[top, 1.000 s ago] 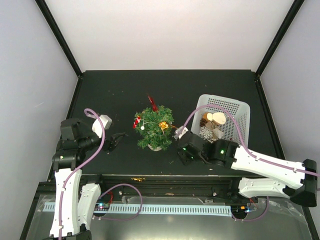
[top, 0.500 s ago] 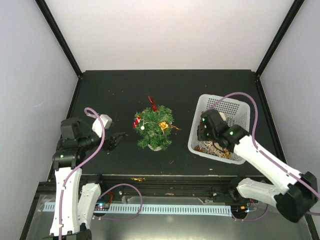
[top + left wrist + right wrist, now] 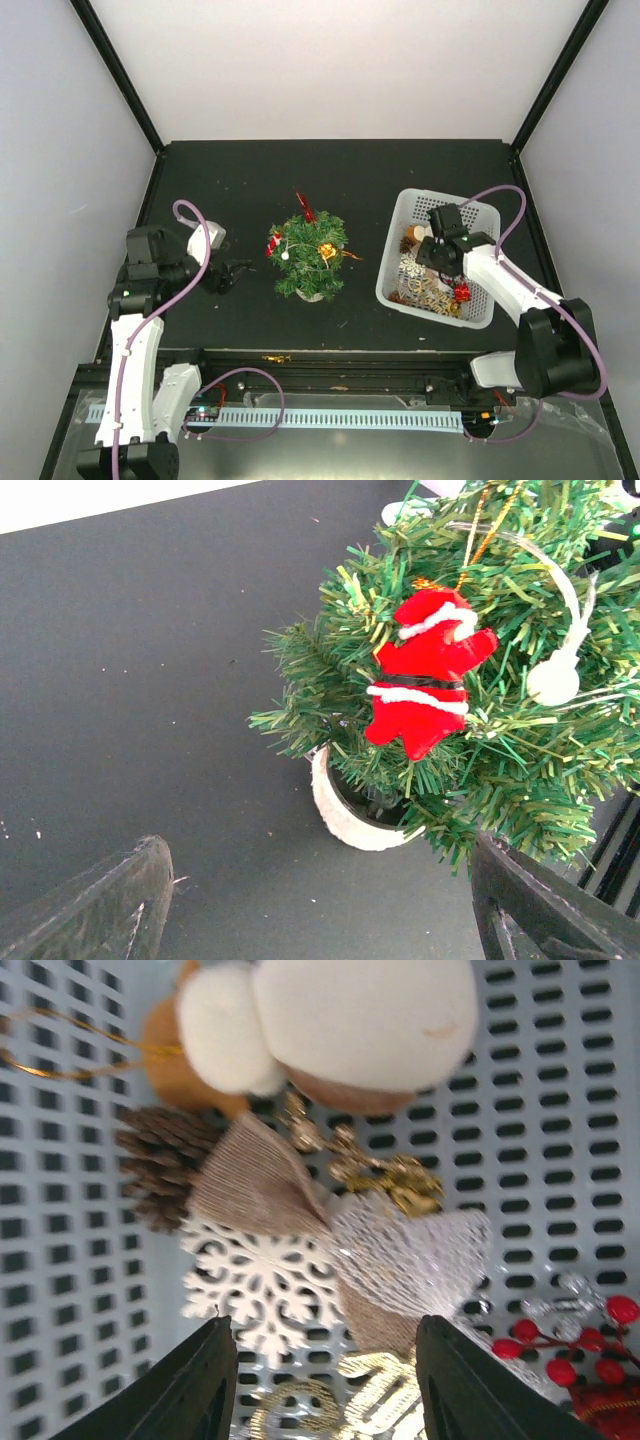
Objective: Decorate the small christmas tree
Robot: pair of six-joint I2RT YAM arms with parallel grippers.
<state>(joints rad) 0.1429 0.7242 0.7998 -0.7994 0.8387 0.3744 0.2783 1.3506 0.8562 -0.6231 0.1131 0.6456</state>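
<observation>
Jaws stand apart, empty: left gripper (image 3: pixel 320 910) left of the small christmas tree (image 3: pixel 310 255), right gripper (image 3: pixel 325 1380) over the white basket (image 3: pixel 482 214).

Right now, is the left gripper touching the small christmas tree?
Apart. The top view shows a strip of dark table between the left gripper and the small christmas tree.

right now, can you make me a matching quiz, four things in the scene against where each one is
Things:
1. santa figure
2. white snowflake
3. left pincer
4. right pincer

Places:
a. open, over the white basket
b. lying in the white basket
c. hanging on the small christmas tree
d. open and empty, beside the tree

Pairs: 1-c, 2-b, 3-d, 4-a
</observation>
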